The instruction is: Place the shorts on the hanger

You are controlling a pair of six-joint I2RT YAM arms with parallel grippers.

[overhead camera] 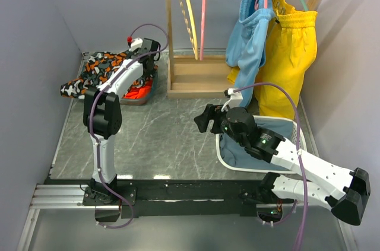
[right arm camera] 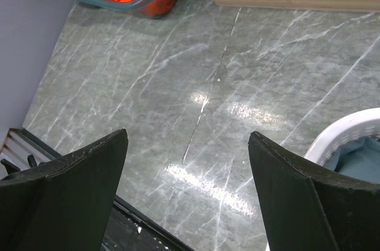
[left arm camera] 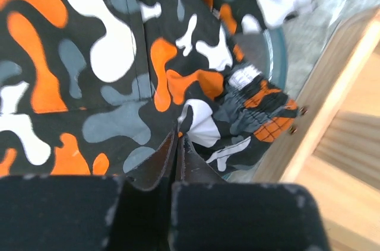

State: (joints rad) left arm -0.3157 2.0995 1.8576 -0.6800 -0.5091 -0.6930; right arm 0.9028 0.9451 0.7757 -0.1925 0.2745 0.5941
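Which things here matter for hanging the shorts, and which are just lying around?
For the job: camouflage shorts, pink hanger, left gripper shut on the shorts.
Lying about: yellow hanger, light-blue shorts, yellow shorts, orange-red garment, white basket, wooden rack.

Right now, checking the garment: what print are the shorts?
The shorts: orange, black, grey, white camouflage blotches; clearest in left wrist view.

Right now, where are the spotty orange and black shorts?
In the top view, the shorts lie far left, draped over a tub beside the wooden rack, with the left gripper pinching them.
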